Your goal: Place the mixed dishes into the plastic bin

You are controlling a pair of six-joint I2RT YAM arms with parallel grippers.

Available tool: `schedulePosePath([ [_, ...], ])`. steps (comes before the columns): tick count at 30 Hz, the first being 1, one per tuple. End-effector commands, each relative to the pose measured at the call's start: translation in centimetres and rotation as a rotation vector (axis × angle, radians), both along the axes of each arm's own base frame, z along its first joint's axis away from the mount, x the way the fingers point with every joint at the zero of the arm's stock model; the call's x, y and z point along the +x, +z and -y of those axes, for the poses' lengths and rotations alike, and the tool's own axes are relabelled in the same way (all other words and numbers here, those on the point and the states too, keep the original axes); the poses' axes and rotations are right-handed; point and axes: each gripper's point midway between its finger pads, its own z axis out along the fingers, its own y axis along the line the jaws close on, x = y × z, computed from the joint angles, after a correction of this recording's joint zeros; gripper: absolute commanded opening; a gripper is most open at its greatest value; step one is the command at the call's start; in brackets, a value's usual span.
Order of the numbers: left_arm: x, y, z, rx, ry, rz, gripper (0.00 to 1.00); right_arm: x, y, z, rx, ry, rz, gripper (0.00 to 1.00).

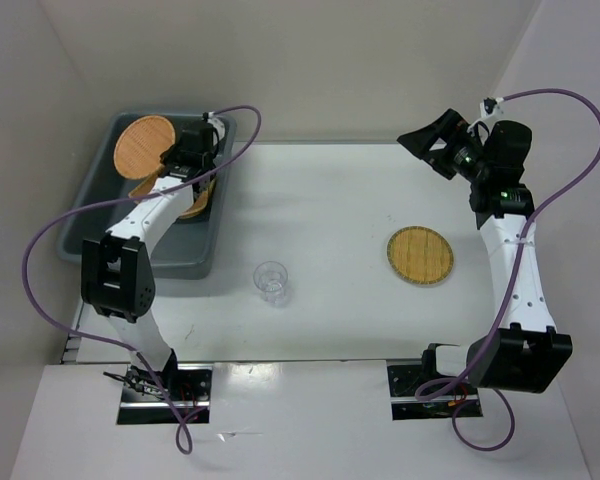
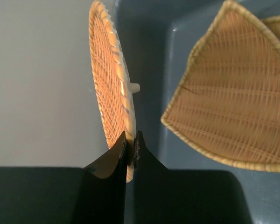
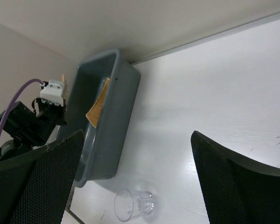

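Halfway, my left gripper [image 2: 130, 140] clamps a round tray [image 2: 109, 79] over the bin [image 1: 195, 262]; right gripper [image 1: 432, 148] gapes; worktop tray [image 1: 420, 256] and cup [image 1: 271, 281] yet to go.

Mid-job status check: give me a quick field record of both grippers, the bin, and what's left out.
left gripper: shut on the rim of a round tray, held on edge over the bin
right gripper: open, empty, raised above the table
in bin: triangular tray, part of another
on table: second round tray, cup
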Motion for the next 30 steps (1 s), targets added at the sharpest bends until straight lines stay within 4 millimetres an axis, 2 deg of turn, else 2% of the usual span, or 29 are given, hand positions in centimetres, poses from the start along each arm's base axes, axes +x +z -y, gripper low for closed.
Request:
schedulePosePath([
  [1,1.4,1.5,1.2,-0.116,-0.066,0.103,0.0,0.2,0.1,-0.4,0.001,0.02,0.019,1.0],
  [2,1.9,-0.2,0.7,-0.126,-0.058,0.077,0.0,0.5,-0.2,-0.4,0.002,0.02,0.01,1.0],
  [3,2.3,-0.5,0.2,-0.137,-0.05,0.076,0.0,0.5,-0.1,-0.4,0.001,0.02,0.019,1.0],
  [4,2.9,-1.0,0.7,-0.159,-0.074,0.069,0.0,0.5,-0.1,-0.4,0.001,0.02,0.019,1.0],
  [5,3.4,-2.6,0.6,-0.184,-0.068,0.041,0.0,0.5,-0.5,-0.4,0.002,0.02,0.01,1.0],
  [7,4.2,-3.7,1.0,-0.202,-0.078,0.023,0.0,0.8,-1.2,-0.4,0.013,0.018,-0.014,1.0],
  [8,4.6,-5.3,1.3,-0.214,-0.082,-0.006,0.0,0.9,-1.1,-0.4,0.012,0.018,-0.005,1.0],
  [10,5.1,-6.7,1.5,-0.227,-0.072,-0.019,0.0,1.0,-1.1,-0.2,0.009,0.006,-0.005,1.0],
  [11,5.3,-8.3,1.7,-0.228,-0.077,-0.058,0.0,0.9,-1.3,-0.2,0.001,0.008,-0.011,1.0],
  [13,5.6,-9.4,1.9,-0.237,-0.078,-0.08,0.0,1.0,-1.6,0.2,-0.011,-0.011,-0.019,1.0],
  [14,5.7,-10.6,1.9,-0.241,-0.072,-0.098,0.0,1.0,-1.6,0.2,-0.011,-0.011,-0.019,1.0],
  [16,6.1,-11.0,2.0,-0.248,-0.066,-0.102,0.0,1.0,-1.2,0.2,-0.02,-0.01,-0.006,1.0],
  [18,5.9,-12.6,2.1,-0.248,-0.068,-0.145,0.0,1.4,-1.7,0.4,-0.021,-0.019,-0.017,1.0],
  [22,6.0,-13.0,2.1,-0.247,-0.067,-0.154,0.0,1.6,-2.1,0.4,-0.02,-0.019,-0.027,1.0],
  [23,5.7,-13.6,2.2,-0.25,-0.072,-0.167,0.01,1.6,-1.7,0.4,-0.021,-0.019,-0.018,1.0],
  [25,5.1,-14.6,2.1,-0.247,-0.069,-0.195,0.09,1.9,-2.0,0.4,-0.02,-0.019,-0.027,1.0],
  [27,4.8,-14.1,2.3,-0.224,-0.084,-0.19,0.18,2.1,-2.4,0.4,-0.019,-0.019,-0.037,1.0],
  [28,4.2,-15.1,2.9,-0.22,-0.093,-0.215,0.22,2.1,-1.9,0.4,-0.02,-0.019,-0.027,1.0],
  [30,4.3,-13.9,2.7,-0.21,-0.091,-0.184,0.27,2.3,-2.3,0.5,-0.019,-0.019,-0.036,1.0],
])
